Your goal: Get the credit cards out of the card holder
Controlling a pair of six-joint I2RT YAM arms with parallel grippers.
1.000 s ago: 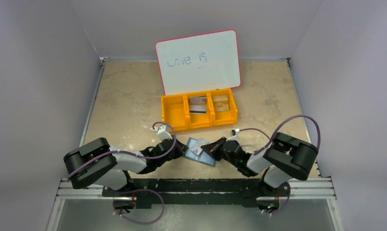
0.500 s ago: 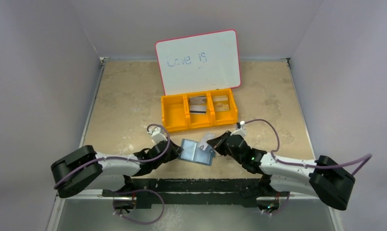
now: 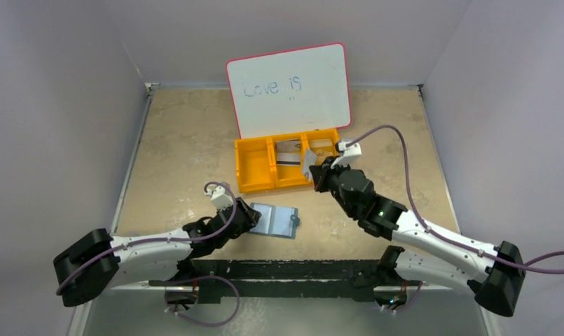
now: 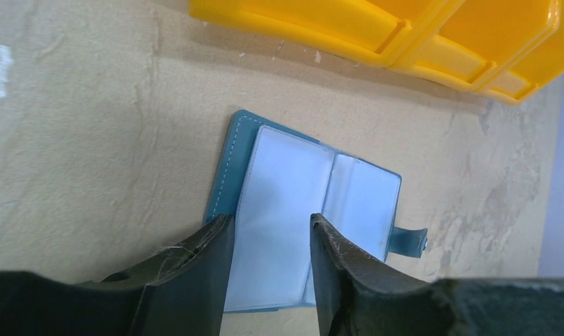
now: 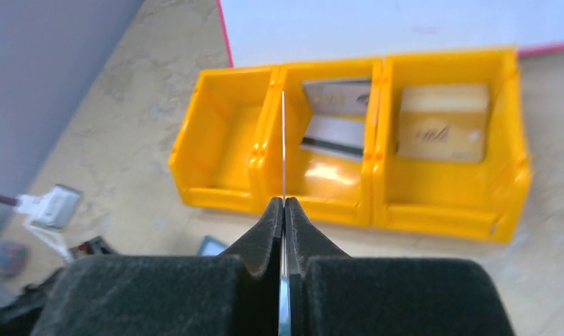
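Beige stone-look table [image 3: 181,140] carries everything. Large pink-rimmed whiteboard [image 3: 289,87] leans behind the orange plastic three-compartment bin [image 3: 253,166]; it is a backdrop, not in play. The bin looks like the drop spot. Its middle compartment holds greyish-silver credit cards [image 5: 335,98], its right compartment holds a tan credit card [image 5: 443,122], and its left compartment is bare.

Right gripper [image 5: 284,210] hangs above the bin's front wall, around the middle compartment. Its jaws are pinched tight on a thin silver card [image 5: 284,140], held upright and edge-on by its lower end. I'd judge that grip lets the card drop straight down into the bin. Can't tell which compartment it is aimed at.

Left gripper [image 4: 268,224] sits low in front of the bin, off the bin's left front corner. Its jaws are parted with nothing clamped, fingertips over the near edge of the small teal-blue bifold card holder [image 4: 286,189]. The holder lies opened flat on the table in front of the bin, apart from it, clear pockets up, snap tab on the side away from the left gripper. The left arm is likely there to steady the holder for pulls. The pockets look empty, but glare hides detail.
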